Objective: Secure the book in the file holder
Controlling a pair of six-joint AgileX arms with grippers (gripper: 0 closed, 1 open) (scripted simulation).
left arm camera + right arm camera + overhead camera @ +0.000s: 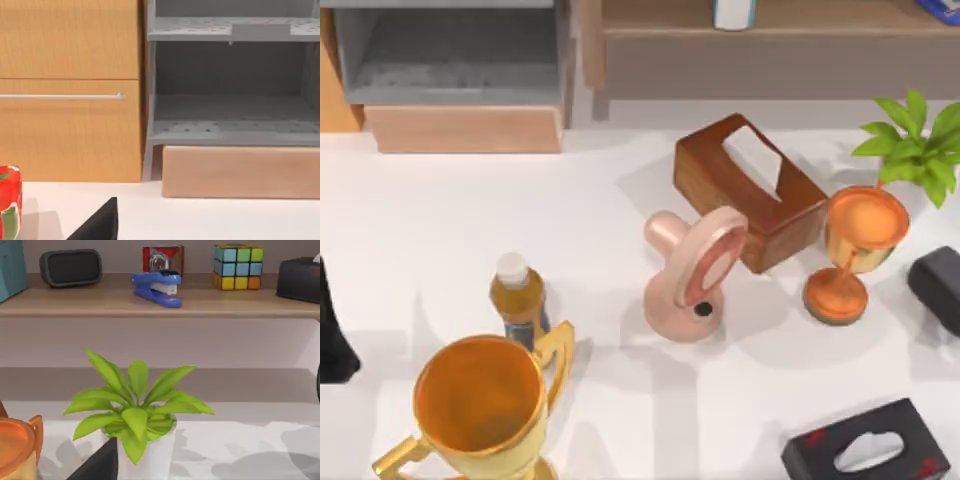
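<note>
The file holder [450,60] stands at the table's back left, a grey open box on a pale tan base; the left wrist view faces its open front [230,125]. On the brown shelf at the back stands the book [733,12], white page edges up, and its turquoise cover [11,265] shows at the shelf's end in the right wrist view. My left gripper [332,330] is a dark shape at the table's left edge. At the right edge sits my right gripper [938,285], beside the goblet. Both are far from the book.
A brown tissue box [750,190], pink ring-shaped object [692,275], orange goblet [855,245] and plant [915,145] fill the middle and right. A bottle [518,295] and gold trophy [480,405] stand front left, a black tissue box [868,450] front right.
</note>
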